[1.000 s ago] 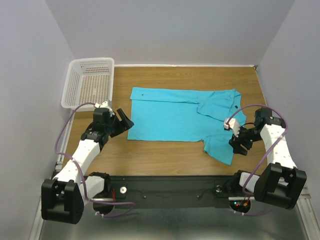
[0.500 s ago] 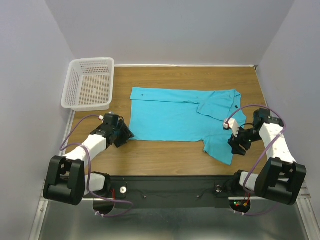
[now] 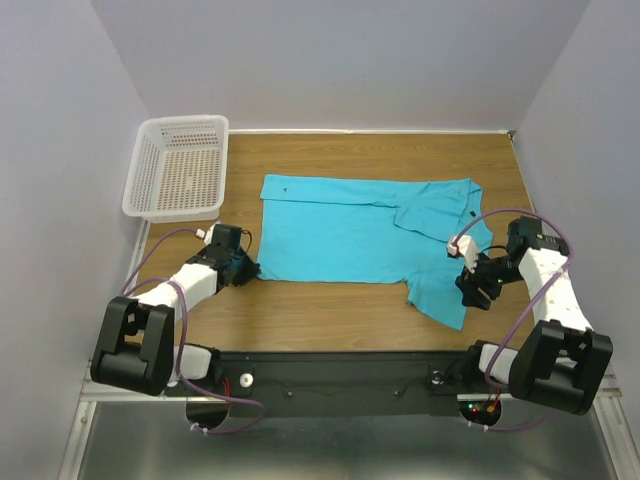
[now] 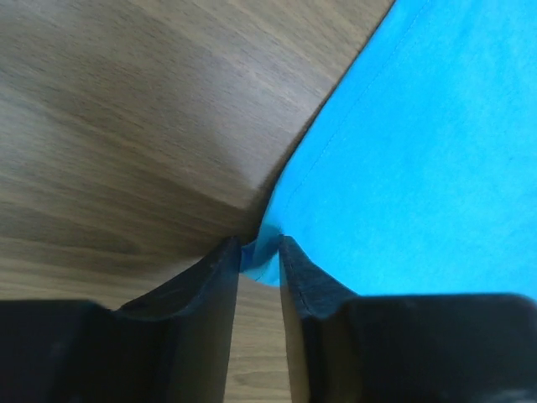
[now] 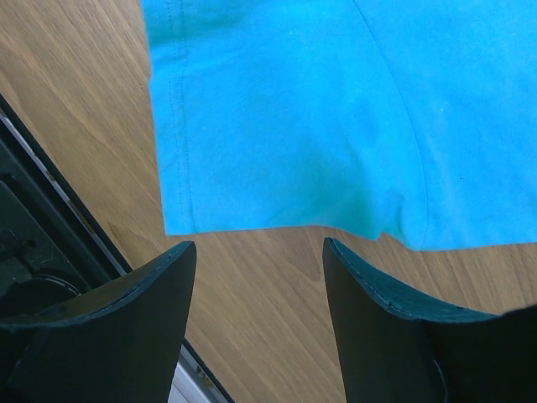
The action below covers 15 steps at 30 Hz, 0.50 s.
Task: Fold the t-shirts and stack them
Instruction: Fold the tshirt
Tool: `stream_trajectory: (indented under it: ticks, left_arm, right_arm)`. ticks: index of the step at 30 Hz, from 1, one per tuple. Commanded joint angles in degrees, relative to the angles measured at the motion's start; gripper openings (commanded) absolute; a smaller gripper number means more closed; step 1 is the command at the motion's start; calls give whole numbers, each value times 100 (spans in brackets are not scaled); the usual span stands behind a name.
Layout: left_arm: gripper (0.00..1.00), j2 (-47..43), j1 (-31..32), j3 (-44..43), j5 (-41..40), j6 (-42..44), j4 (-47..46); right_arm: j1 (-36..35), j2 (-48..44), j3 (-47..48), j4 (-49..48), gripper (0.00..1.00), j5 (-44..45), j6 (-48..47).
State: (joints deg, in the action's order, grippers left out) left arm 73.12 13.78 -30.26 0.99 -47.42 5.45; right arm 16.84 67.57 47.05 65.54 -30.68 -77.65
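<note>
Pinching t-shirt (image 3: pixel 350 225) corner, left fingers (image 3: pixel 247 268); right fingers (image 3: pixel 478 288) spread, empty; wooden table (image 3: pixel 330 300), pale walls (image 3: pixel 330 60).

Top view: bright, even, diffuse light from above; only soft, faint shadows beside arms on worktop (image 3: pixel 330 300). Turquoise t-shirt (image 3: pixel 350 230) saturated, no glare. Focus sharp throughout; walls lean outward toward frame edges, mild wide-angle stretch.

Left wrist view: dark soft shadow on wood at centre, along cloth hem; grain smeared toward upper left; left pincer (image 4: pixel 258 248) near-black, underexposed, detail lost along bottom.

Right wrist view: bright, flat light; stitching crisp at upper left; dim patch mid-cloth; right pincer (image 5: pixel 258 252) dark, blurred at lower edge.
</note>
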Motion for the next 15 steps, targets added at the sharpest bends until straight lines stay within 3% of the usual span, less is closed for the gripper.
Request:
stream_trajectory:
  ticks: [1, 2, 3, 6, 15]
  left_arm:
    - [25, 167, 28, -33, -188, 5, 87]
    - [24, 141, 46, -24, -161, 39, 70]
    - [15, 106, 46, -6, -126, 57, 61]
    - [3, -70, 55, 46, -126, 92, 87]
    - [0, -448, 46, 143, 120, 110, 149]
  right_arm:
    - [21, -200, 77, 116, 68, -228, -118]
    - [21, -209, 85, 248, 68, -237, -267]
    - [21, -218, 85, 327, 68, -237, -356]
    - [21, -174, 68, 679, 68, -80, -900]
    - [21, -51, -90, 1241, 66, 704, -1999]
